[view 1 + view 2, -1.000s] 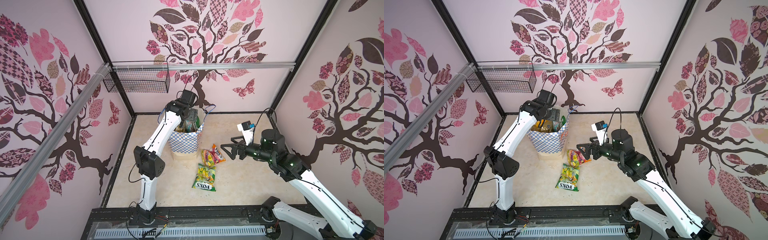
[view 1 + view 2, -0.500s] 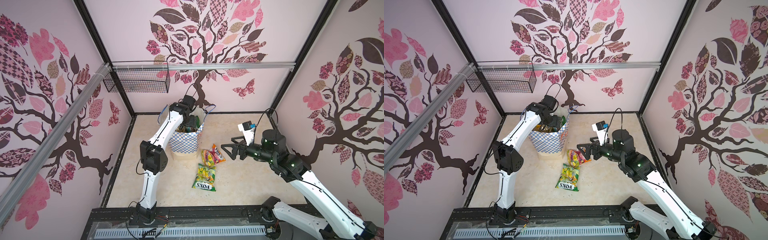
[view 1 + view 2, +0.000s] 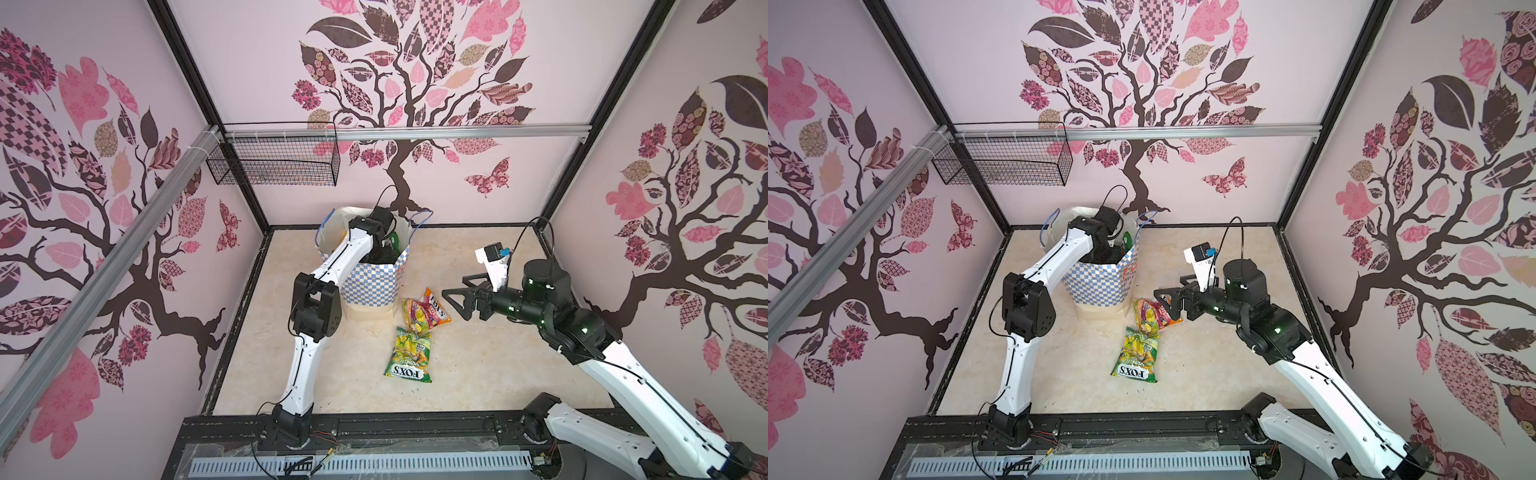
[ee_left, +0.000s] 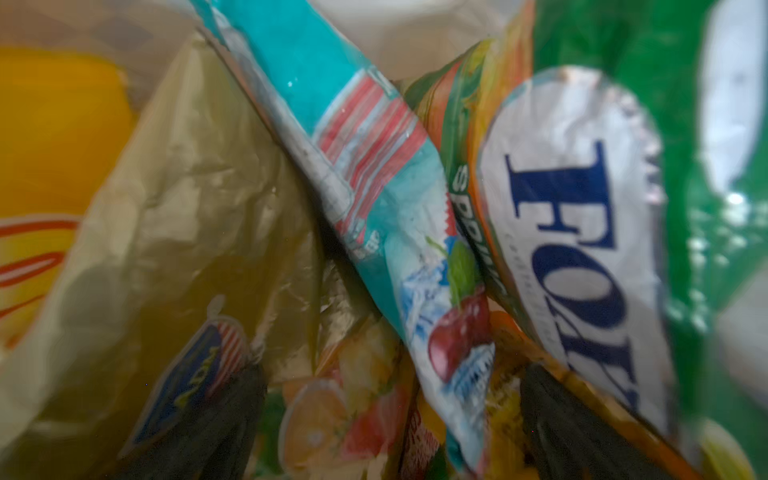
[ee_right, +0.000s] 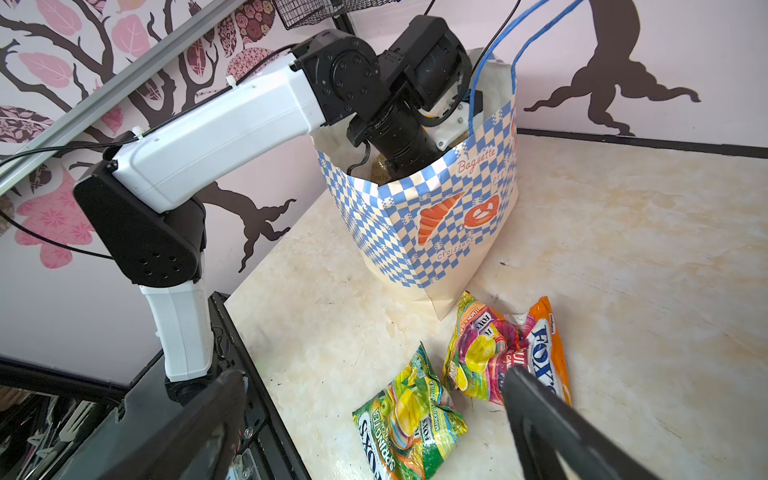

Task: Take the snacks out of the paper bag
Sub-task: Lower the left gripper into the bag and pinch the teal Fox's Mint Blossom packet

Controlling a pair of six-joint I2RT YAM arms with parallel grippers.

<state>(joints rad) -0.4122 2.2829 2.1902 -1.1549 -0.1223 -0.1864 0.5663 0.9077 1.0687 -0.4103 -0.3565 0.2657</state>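
The paper bag (image 3: 368,286), blue-and-white checked, is stood upright at 11 o'clock on the table (image 3: 519,374). At its 5 o'clock are laid a green packet (image 3: 409,353), long axis 12-to-6, logo toward 6, and an orange packet (image 3: 426,309) just beside. Bag contents are shown by the left wrist view best: a teal packet (image 4: 374,187) between the left gripper's (image 4: 395,436) spread fingers (image 4: 224,424). The right gripper (image 3: 455,303) is held released, empty.

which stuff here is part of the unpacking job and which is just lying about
Job:
- paper bag
- green packet and orange packet, already out
- teal packet and others, inside the bag

Lying about:
- wire basket, up on the wall
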